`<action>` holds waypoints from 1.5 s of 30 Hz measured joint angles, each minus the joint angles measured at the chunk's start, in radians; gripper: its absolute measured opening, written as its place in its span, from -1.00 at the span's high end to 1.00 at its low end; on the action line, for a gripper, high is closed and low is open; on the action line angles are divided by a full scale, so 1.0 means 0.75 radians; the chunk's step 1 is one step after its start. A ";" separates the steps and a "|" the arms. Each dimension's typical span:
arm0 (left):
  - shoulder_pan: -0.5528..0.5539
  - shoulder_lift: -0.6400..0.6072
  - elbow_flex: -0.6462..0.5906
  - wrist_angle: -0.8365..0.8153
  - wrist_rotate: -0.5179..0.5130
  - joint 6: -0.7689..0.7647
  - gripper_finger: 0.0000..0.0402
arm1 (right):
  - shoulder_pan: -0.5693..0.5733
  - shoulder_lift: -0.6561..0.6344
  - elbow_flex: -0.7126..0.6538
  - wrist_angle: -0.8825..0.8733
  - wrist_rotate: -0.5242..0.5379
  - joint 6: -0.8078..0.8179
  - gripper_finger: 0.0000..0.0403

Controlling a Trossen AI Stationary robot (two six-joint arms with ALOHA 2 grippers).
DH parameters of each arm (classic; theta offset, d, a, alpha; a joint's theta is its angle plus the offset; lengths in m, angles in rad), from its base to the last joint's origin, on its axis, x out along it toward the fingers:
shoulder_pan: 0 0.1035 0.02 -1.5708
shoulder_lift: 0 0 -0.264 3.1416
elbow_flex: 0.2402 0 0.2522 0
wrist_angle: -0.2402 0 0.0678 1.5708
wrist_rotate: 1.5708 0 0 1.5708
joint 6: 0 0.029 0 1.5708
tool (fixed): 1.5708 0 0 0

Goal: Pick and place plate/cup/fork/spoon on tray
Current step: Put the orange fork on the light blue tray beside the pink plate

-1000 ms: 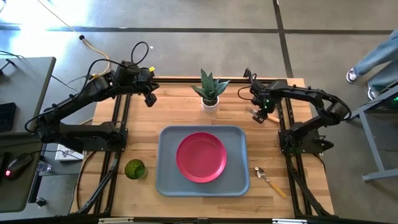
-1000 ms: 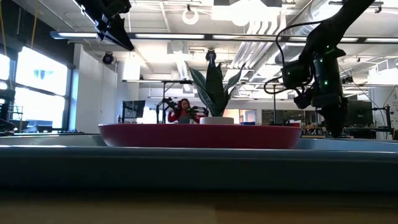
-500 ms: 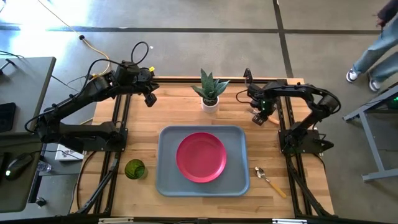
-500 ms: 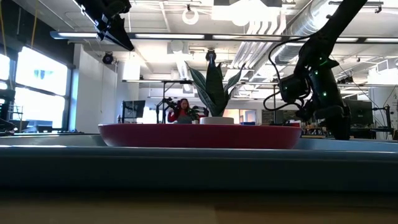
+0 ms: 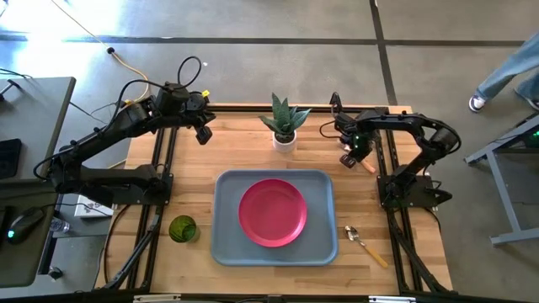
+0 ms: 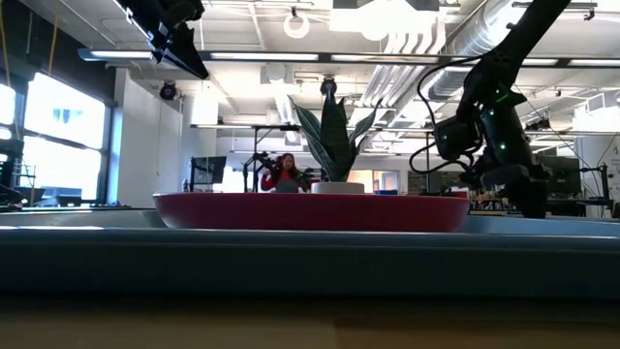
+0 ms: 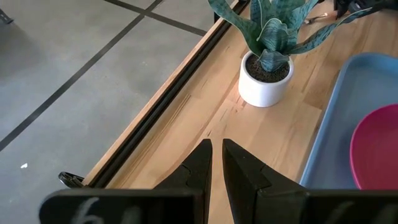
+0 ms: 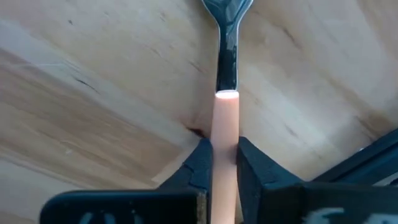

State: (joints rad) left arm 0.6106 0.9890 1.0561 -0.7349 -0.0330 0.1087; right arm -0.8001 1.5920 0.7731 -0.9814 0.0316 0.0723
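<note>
Butcher-block table (image 5: 253,143) takes up the middle and lower part of the high view, with the grey-blue tray (image 5: 226,219) near its front edge and a potted plant (image 5: 285,122) standing behind it. Of the four dishes, only the pink-red plate (image 5: 272,211) lies on the tray, roughly centred. The green cup (image 5: 182,229) stands on the wood just beside the tray's left rim. A piece of cutlery with a silver head and orange handle (image 5: 365,242) lies on the wood to the tray's right; whether it is the fork or the spoon cannot be told.

The right gripper (image 8: 223,163) is low at the table's far right corner, its fingers closed narrowly around the orange handle of the other utensil (image 8: 227,81), which lies along the wood; its silver head is cut off, so its kind is unclear too. The left gripper (image 7: 216,163) hovers over the far left edge, fingers nearly together and holding nothing.

By this reckoning, one item is placed, one is being picked, and two wait.
</note>
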 joint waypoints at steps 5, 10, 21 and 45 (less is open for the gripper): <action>0.000 0.000 0.000 0.000 0.000 0.000 0.85 | 0.011 -0.034 0.000 -0.043 -0.074 0.118 0.90; 0.000 0.000 0.000 0.000 0.000 0.000 0.85 | 0.054 -0.133 0.000 -0.042 -0.147 0.333 0.90; 0.000 0.000 0.000 0.000 0.000 0.000 0.85 | 0.290 -0.522 0.000 -0.040 -0.215 1.088 0.90; 0.001 0.000 0.000 -0.001 -0.001 -0.035 0.85 | 1.088 -0.753 0.000 0.271 0.026 1.908 0.89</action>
State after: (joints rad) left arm 0.6109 0.9891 1.0561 -0.7353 -0.0338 0.0826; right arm 0.0156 1.0271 0.7731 -0.7785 0.0513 1.5035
